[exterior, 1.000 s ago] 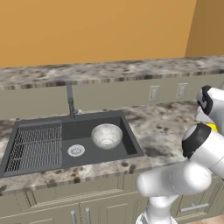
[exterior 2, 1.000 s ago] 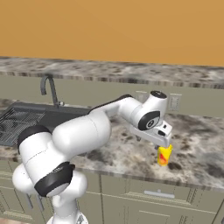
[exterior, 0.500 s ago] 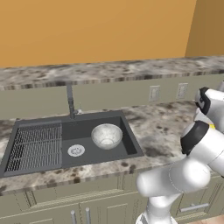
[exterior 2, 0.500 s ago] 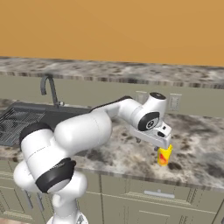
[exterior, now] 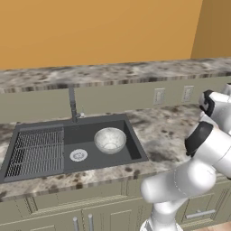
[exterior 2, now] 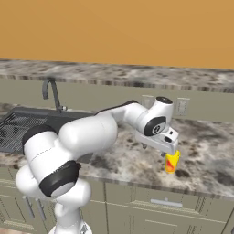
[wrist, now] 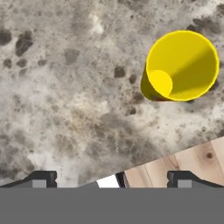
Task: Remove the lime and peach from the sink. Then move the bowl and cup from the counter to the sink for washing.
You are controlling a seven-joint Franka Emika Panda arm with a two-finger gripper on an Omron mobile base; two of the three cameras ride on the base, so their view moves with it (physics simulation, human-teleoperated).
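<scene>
The yellow cup [exterior 2: 172, 162] stands upright on the speckled counter, right of the sink [exterior 2: 18, 124]. My gripper [exterior 2: 165, 152] hangs just above and left of it, pointing down. In the hand view the cup [wrist: 181, 65] sits at the upper right with its mouth facing the camera, well off the gripper [wrist: 111, 179]. Its fingertips [wrist: 41, 178] stand wide open with nothing between them. The silvery bowl [exterior: 110, 140] rests inside the dark sink [exterior: 131, 145], right of the round drain [exterior: 78, 155]. The lime and peach are out of view.
A grey faucet [exterior: 72, 104] rises behind the sink, and the ribbed drainer [exterior: 37, 149] fills its left part. Two wall outlets [exterior 2: 183, 106] sit behind the cup. The counter's front edge runs close to the cup, with wooden floor [wrist: 183, 159] below it.
The hand has crept slightly lower and to the left over the cup. The jaws stay wide open, and the bowl and cup have not moved.
</scene>
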